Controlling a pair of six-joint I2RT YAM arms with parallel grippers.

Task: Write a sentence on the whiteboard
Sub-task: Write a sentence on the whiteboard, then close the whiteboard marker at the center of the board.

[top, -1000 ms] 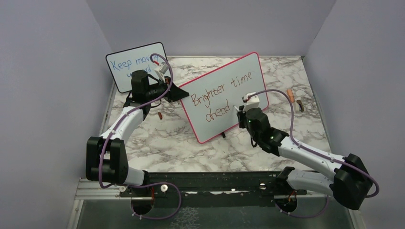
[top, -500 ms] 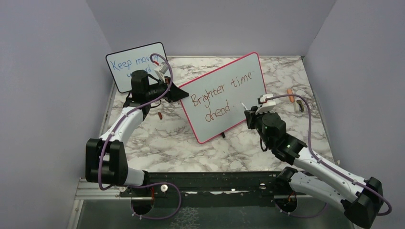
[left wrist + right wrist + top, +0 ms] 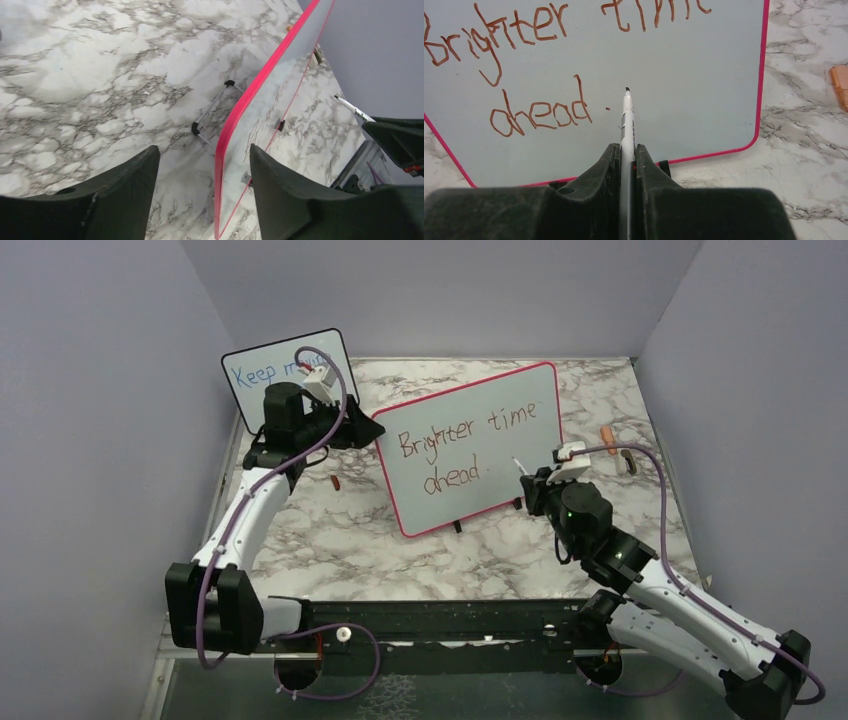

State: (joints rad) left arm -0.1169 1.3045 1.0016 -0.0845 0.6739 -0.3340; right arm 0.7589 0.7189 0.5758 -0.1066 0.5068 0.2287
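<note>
The whiteboard (image 3: 530, 455) stands propped on the worktop (image 3: 330, 530), the sentence (image 3: 437, 439) across its face. In front of its lower right part the right tool (image 3: 626, 150) is clenched on a marker (image 3: 627, 120). The marker's long axis points at the face, and its tip, just right of the full stop, seems to be off the surface. The left tool (image 3: 202, 147) gapes astride the board's left edge, gripping nothing.

walls (image 3: 100, 390): plain lavender, three sides
tabletop (image 3: 330, 530): white marble, grey veins
near edge: black rail (image 3: 440, 618)
light: even, diffuse
</note>
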